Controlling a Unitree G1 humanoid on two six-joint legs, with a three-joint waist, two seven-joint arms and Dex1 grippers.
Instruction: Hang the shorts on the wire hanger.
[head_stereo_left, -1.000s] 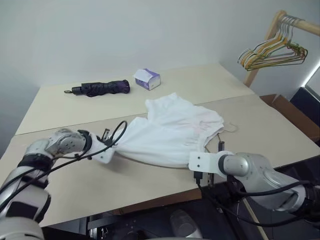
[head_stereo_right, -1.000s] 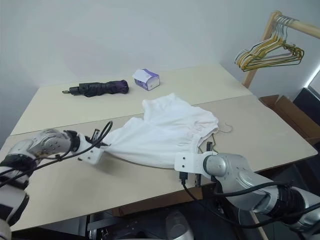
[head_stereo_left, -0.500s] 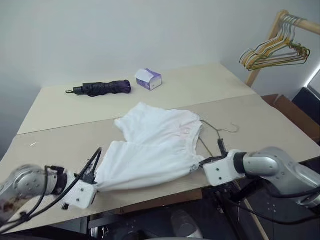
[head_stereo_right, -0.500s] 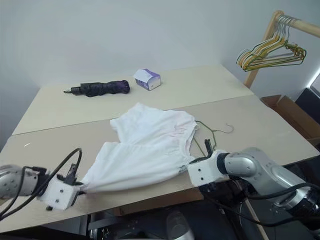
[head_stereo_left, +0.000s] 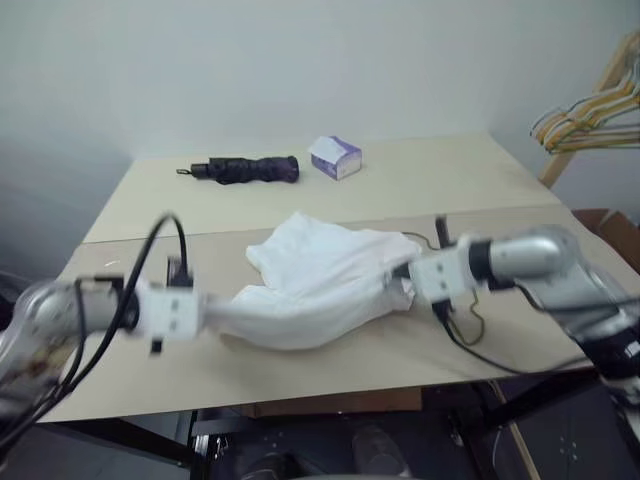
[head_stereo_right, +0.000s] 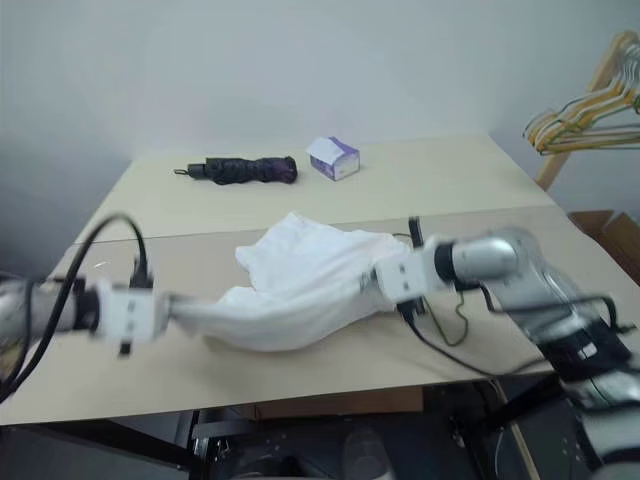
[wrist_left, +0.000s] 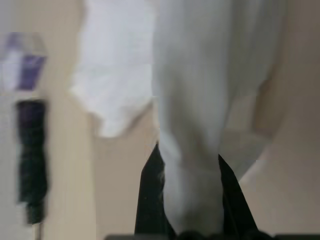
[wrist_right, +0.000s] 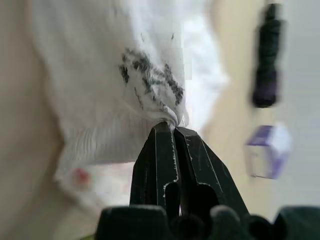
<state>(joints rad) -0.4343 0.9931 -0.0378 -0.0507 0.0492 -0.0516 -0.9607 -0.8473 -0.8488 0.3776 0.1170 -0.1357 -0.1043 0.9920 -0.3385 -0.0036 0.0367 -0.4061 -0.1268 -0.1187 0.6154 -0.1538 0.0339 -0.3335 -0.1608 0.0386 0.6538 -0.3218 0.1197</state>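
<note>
The white shorts (head_stereo_left: 320, 280) hang stretched and bunched between my two grippers, sagging onto the beige table (head_stereo_left: 420, 185) in the middle. My left gripper (head_stereo_left: 205, 312) is shut on one end of the cloth; in the left wrist view its black fingers (wrist_left: 150, 200) pinch a thick fold. At the other end my right gripper (head_stereo_left: 405, 275) is shut on a gathered edge (wrist_right: 170, 117), below a dark print (wrist_right: 150, 75) and beside a small red mark (wrist_right: 77, 175). A thin dark wire curve (head_stereo_right: 462, 312) shows by the right gripper; I cannot tell whether it is the wire hanger.
A folded dark umbrella (head_stereo_left: 245, 170) and a white-and-purple tissue box (head_stereo_left: 335, 157) lie at the table's far side. A bunch of yellow, green and orange hangers (head_stereo_left: 590, 105) hangs on a wooden rack at the right, with a cardboard box (head_stereo_left: 615, 225) below it.
Both grippers have risen from near the table's front edge, lifting the shorts' two ends off the surface. The camera has swung left, so the whole scene sits further right.
</note>
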